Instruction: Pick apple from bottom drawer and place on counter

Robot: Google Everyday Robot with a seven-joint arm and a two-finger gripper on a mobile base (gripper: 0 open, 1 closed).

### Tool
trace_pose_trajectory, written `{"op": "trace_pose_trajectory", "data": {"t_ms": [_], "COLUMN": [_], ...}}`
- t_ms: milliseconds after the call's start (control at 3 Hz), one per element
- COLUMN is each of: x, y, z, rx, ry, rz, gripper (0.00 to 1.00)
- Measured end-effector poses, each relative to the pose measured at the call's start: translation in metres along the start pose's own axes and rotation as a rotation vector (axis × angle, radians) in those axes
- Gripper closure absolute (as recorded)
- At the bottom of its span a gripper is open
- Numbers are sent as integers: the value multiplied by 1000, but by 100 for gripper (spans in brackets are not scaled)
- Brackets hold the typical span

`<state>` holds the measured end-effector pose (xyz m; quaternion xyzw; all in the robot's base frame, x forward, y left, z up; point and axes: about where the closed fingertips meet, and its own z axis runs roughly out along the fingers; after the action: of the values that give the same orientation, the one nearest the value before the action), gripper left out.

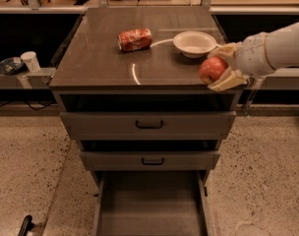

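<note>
At the front right corner of the counter, the pale arm reaches in slanting down from the right edge of the view, its wrist level with the cabinet top. The gripper points left, one cream finger arching over the apple and the other lying under it, so the jaws are closed around the fruit about as wide as the fruit itself. The apple sits over the counter's right front edge, just in front of the white bowl; whether it touches the surface cannot be told. A red-and-white can lies on its side to the left of the bowl. Below, the bottom drawer stands pulled out, showing its plain floor, while the two drawers with black handles above it are only slightly out.
</note>
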<state>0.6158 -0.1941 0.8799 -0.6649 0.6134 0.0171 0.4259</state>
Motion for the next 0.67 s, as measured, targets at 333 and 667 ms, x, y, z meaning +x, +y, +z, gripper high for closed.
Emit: {"op": "trace_pose_trajectory", "data": {"t_ms": [333,667], "x": [-16,-12], "y": [-17,-24], "z": [20,39], "rx": [-6,-12], "ry": [-12,17], "rz": [-6,19], "gripper": [100,100]}}
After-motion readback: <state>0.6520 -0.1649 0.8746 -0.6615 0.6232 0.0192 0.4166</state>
